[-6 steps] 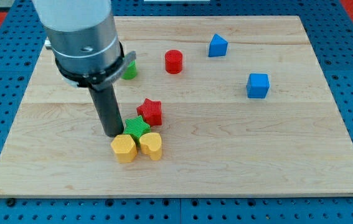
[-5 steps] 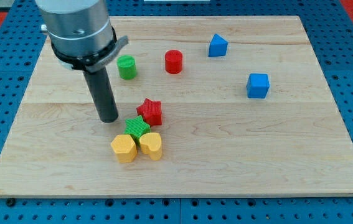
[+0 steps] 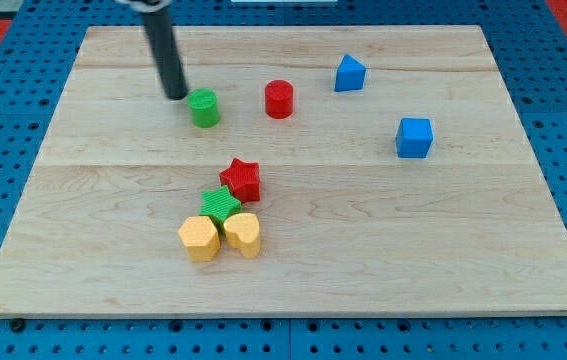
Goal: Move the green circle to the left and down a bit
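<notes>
Green circle [image 3: 203, 108] | my tip [image 3: 176, 96] just upper-left, holding nothing | no writing

My tip [image 3: 176, 96] stands just to the upper left of the green circle [image 3: 203, 108], close beside it. To the circle's left and below it the wooden board [image 3: 93, 200] lies bare — open room toward the view's left and bottom-left. On its right the red cylinder [image 3: 279, 99] stands near, with a gap between the 2. Lower down a tight cluster blocks the middle: red star [image 3: 242, 179], green star [image 3: 221, 205], and 2 yellow blocks [image 3: 199, 239] [image 3: 243, 234] touching one another. The blue blocks [image 3: 350, 73] [image 3: 414, 137] sit well apart on the right — no obstacle to the left side.
</notes>
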Action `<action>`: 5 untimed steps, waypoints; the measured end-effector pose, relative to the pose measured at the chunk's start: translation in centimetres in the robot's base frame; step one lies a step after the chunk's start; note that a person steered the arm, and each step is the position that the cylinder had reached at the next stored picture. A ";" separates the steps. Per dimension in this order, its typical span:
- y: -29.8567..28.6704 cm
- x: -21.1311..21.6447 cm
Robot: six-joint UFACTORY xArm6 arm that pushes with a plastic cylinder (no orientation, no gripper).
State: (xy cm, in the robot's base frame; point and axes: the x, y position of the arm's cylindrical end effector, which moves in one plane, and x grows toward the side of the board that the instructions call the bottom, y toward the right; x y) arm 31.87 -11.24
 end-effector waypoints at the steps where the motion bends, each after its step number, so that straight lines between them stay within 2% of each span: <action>1: 5.0 -0.8; 2: 4.2 4.2; 3: 0.6 5.4; 4: 0.7 1.4; 5: -1.7 0.3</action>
